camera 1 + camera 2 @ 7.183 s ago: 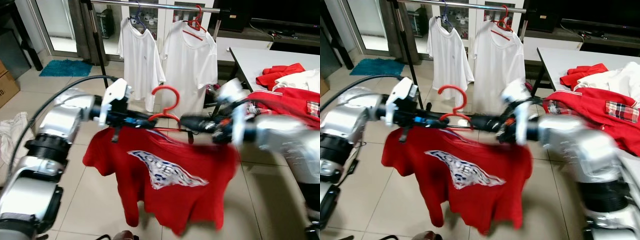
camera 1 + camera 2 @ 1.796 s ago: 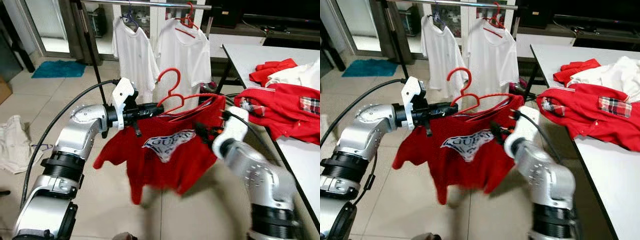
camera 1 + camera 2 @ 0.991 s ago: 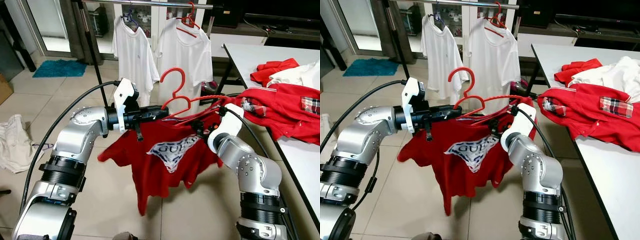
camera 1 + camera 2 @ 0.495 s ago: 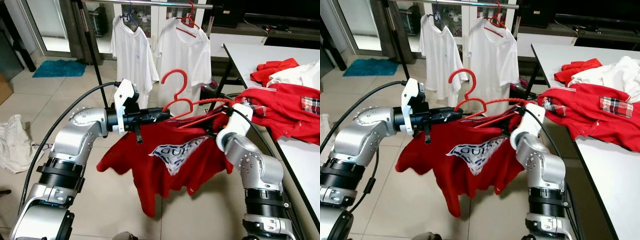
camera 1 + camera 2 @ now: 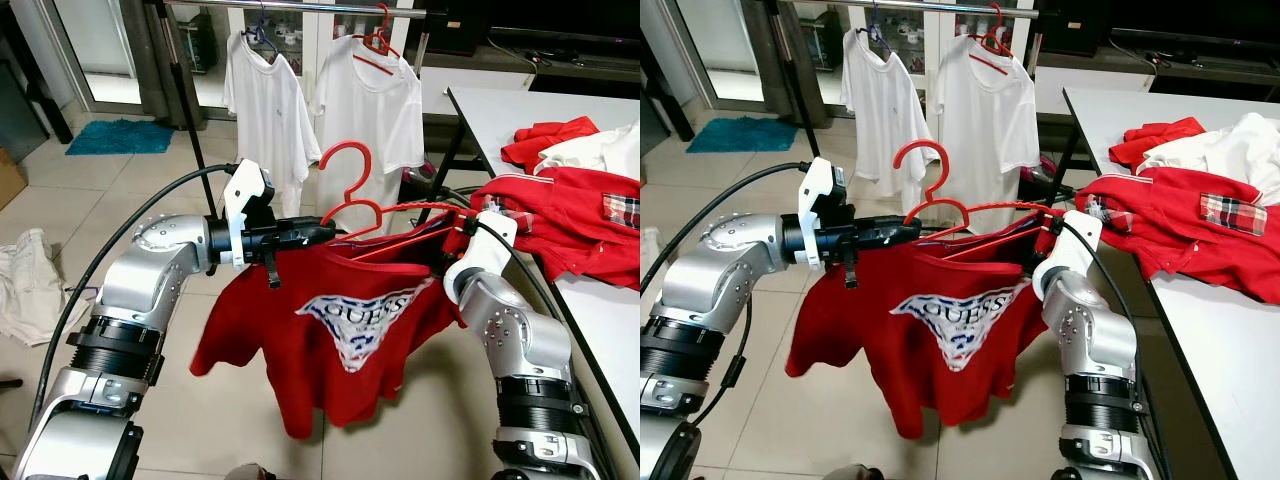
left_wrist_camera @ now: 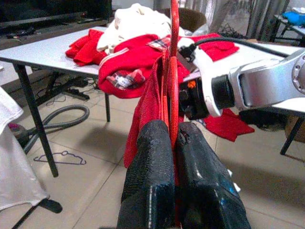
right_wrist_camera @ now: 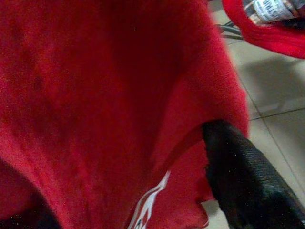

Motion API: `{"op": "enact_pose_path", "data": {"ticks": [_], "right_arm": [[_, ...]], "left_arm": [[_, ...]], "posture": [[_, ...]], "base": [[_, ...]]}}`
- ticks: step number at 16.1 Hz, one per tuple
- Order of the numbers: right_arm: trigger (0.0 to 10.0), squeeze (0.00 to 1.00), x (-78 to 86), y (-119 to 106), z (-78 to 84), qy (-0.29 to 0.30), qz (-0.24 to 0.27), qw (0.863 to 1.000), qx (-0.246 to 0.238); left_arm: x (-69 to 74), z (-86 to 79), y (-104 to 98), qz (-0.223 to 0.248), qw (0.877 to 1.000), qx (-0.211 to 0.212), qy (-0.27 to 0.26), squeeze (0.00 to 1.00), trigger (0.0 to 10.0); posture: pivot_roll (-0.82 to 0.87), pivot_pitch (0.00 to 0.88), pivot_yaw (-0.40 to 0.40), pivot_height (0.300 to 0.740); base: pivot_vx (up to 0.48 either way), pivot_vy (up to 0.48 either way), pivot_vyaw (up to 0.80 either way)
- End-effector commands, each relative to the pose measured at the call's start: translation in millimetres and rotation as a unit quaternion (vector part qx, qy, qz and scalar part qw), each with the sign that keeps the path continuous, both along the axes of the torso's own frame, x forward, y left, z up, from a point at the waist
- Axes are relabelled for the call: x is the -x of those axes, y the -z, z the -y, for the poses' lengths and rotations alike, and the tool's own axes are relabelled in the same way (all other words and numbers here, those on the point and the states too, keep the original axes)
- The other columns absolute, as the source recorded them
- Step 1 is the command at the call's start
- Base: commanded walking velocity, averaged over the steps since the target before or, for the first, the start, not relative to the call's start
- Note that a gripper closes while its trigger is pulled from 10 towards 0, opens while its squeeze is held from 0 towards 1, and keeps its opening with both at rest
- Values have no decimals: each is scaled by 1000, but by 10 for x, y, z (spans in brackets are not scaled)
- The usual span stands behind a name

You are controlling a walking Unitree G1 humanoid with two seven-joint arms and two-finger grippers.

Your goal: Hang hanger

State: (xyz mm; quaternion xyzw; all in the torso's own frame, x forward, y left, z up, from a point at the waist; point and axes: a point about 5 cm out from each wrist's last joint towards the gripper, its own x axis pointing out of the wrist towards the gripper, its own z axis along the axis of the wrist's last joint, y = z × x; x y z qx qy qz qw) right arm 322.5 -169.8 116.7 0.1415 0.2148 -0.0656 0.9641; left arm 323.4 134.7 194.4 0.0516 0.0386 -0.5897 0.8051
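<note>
A red hanger (image 5: 350, 178) carries a red T-shirt (image 5: 340, 330) with a white logo, held in the air in front of me. My left gripper (image 5: 318, 232) is shut on the hanger's left side just below the hook; in the left wrist view its fingers (image 6: 157, 157) pinch the red hanger (image 6: 173, 57). My right gripper (image 5: 1045, 238) is at the shirt's right shoulder, its fingertips hidden by cloth. In the right wrist view the red T-shirt (image 7: 109, 86) drapes between its spread fingers (image 7: 243, 191). The clothes rail (image 5: 300, 8) is farther ahead.
Two white T-shirts (image 5: 270, 110) (image 5: 370, 110) hang on hangers from the rail. A white table (image 5: 480, 105) on the right bears a pile of red and white clothes (image 5: 570, 200). A pale cloth (image 5: 25, 285) lies on the tiled floor at left, with a blue mat (image 5: 115, 135) beyond.
The right arm has shifted right and down at the shirt's shoulder. The shirt still hangs with its logo facing me. The left gripper keeps its hold.
</note>
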Motion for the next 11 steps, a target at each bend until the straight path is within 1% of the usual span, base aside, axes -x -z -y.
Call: {"op": "enact_pose_path", "data": {"ticks": [1, 2, 10, 11], "right_arm": [[0, 0, 12, 23, 50, 6, 0, 1000, 11], [0, 0, 17, 27, 71, 8, 1, 1000, 11], [0, 0, 10, 24, 108, 6, 10, 1000, 16], [0, 0, 11, 24, 130, 5, 12, 1000, 17]], "left_arm": [[9, -8, -42, 17, 1000, -9, 4, 0, 0], [14, -30, -11, 18, 1000, -22, 3, 0, 0], [26, -83, 49, 18, 999, -45, -4, 0, 0], [26, -121, 96, 20, 997, -69, -9, 0, 0]], "posture": [[25, 0, 4, 740], [25, 0, 2, 740], [24, 0, 0, 740], [26, 0, -2, 740]], "base": [[0, 0, 0], [0, 0, 0], [0, 0, 0], [0, 0, 0]]}}
